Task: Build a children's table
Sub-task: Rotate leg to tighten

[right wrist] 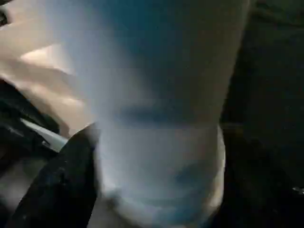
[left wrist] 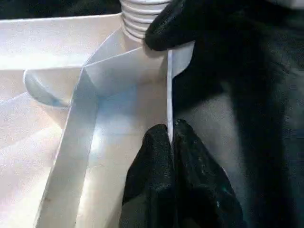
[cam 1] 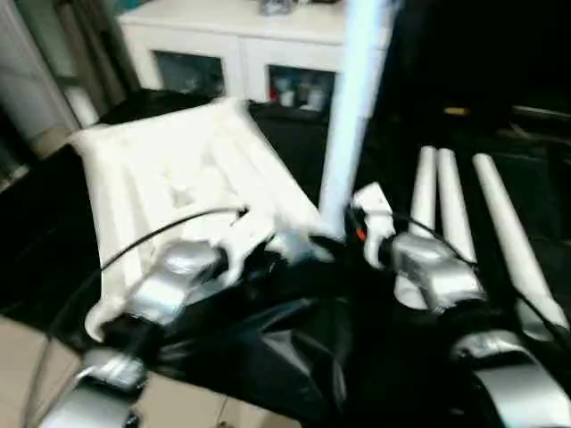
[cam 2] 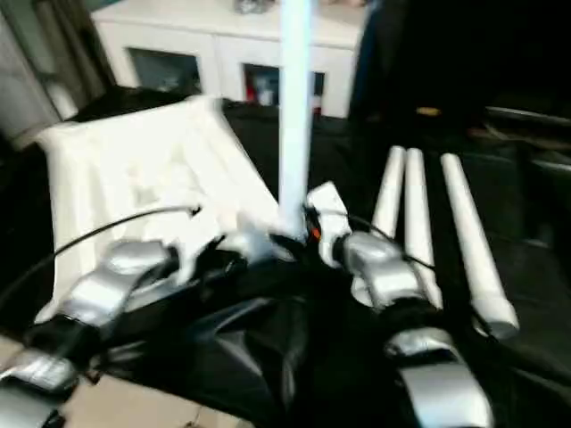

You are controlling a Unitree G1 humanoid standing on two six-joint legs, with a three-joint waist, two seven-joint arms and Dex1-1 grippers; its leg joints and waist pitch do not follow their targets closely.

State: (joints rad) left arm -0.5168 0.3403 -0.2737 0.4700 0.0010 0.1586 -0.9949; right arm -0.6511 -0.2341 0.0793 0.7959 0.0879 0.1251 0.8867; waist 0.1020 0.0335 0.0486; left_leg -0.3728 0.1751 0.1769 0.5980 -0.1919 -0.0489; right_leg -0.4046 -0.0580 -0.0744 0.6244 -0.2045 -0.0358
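Leg (cam 1: 350, 116) stands upright in the tabletop's (cam 1: 161, 169) near corner socket, its long axis vertical between the right tool (cam 1: 352, 234), jaws spread around its base, and the left tool (left wrist: 172, 142), clenched on the tabletop's rim.

1. Right in front of your right wrist camera stands a white leg (right wrist: 156, 109), upright and very close, spanning most of the width.
2. Low on the leg you see a faint band where the tube steps out to a wider collar.
3. One black finger (right wrist: 52, 190) of your right gripper (right wrist: 156, 209) rises beside the leg's base on one side; a darker shape sits on the other side, too dim to make out.
4. Whether the fingers touch the leg, you cannot tell.
5. Beyond the leg on one side lies a pale piece of the tabletop (right wrist: 42, 80); on the other, dark cloth (right wrist: 270, 85).
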